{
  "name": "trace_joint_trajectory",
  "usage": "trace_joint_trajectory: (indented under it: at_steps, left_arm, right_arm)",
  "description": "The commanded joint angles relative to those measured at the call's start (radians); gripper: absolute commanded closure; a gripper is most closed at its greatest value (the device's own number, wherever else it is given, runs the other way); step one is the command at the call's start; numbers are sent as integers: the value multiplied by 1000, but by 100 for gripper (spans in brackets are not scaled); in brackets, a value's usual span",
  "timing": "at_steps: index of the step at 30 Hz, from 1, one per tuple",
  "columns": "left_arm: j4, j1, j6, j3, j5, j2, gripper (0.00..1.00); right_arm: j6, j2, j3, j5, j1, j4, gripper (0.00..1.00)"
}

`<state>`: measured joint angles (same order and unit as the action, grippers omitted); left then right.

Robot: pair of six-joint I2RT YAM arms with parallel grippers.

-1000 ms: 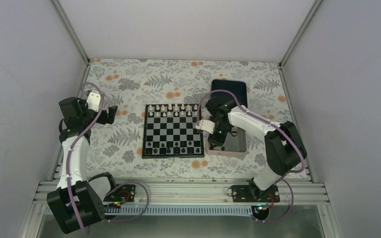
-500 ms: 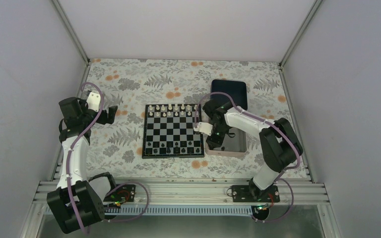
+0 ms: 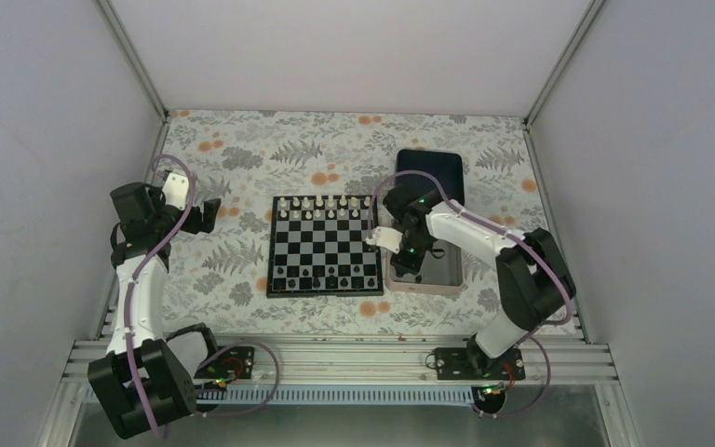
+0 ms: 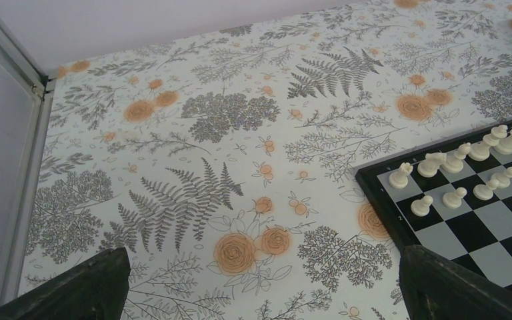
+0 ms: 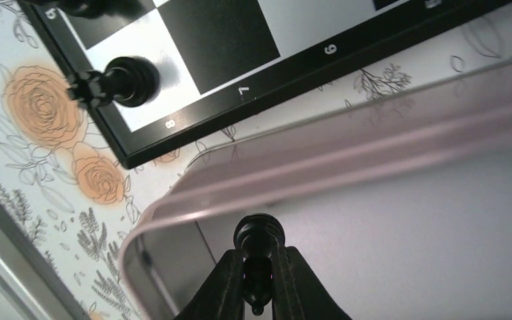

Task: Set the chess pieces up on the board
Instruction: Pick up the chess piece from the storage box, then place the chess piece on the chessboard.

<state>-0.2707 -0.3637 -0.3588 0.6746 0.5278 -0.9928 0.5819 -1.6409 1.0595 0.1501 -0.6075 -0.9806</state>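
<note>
Over silver tray [image 5: 373, 133], R wrist cam only: R jaws pinching black piece [image 5: 259, 233]; L jaws spread.

The flowery tablecloth [image 3: 242, 149] left of and behind the small black-and-silver checked chessboard [image 3: 326, 244] lies bare, so there is lots of room there. The left gripper [image 4: 261, 257] hangs over that bare cloth with its fingers wide apart.

On the board, the middle rows are free. Tiny white chess pieces [image 3: 321, 207] crowd the two far rows. Tiny black chess pieces [image 3: 321, 276] stand along the near row.

The right gripper [image 5: 259, 255], pinching one black piece [image 5: 259, 233], sits low inside the shiny silver tray [image 5: 347, 137]. The tray's raised rim stands between it and the board. Another black figure [image 5: 123, 81] fills the corner square closest to the tray. The flat dark blue tray [image 3: 431, 170] lies just behind the silver one.
</note>
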Motion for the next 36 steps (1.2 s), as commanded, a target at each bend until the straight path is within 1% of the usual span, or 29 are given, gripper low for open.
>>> trace_joint_trajectory:
  at_steps: [1, 6, 11, 18, 26, 31, 36]
  left_arm:
    - [4, -6, -12, 0, 22, 2, 0]
    - [3, -6, -11, 3, 24, 3, 0]
    - [1, -6, -11, 2, 20, 9, 0]
    - [1, -6, -9, 4, 13, 10, 0]
    - [1, -6, -9, 4, 9, 12, 0]
    - [3, -6, -11, 2, 14, 7, 0]
    - [5, -6, -11, 1, 20, 11, 0]
  right_arm:
    - [-25, 63, 70, -38, -3, -80, 90]
    - [-6, 64, 221, -38, -41, -173, 91]
    - [8, -13, 399, -54, -151, -234, 92]
    - [48, -201, 637, -40, -317, -256, 92]
    - [77, -434, 846, -25, -476, -289, 90]
    - [86, -527, 917, -30, -527, -305, 91]
    - [90, -584, 943, -53, -537, -306, 90]
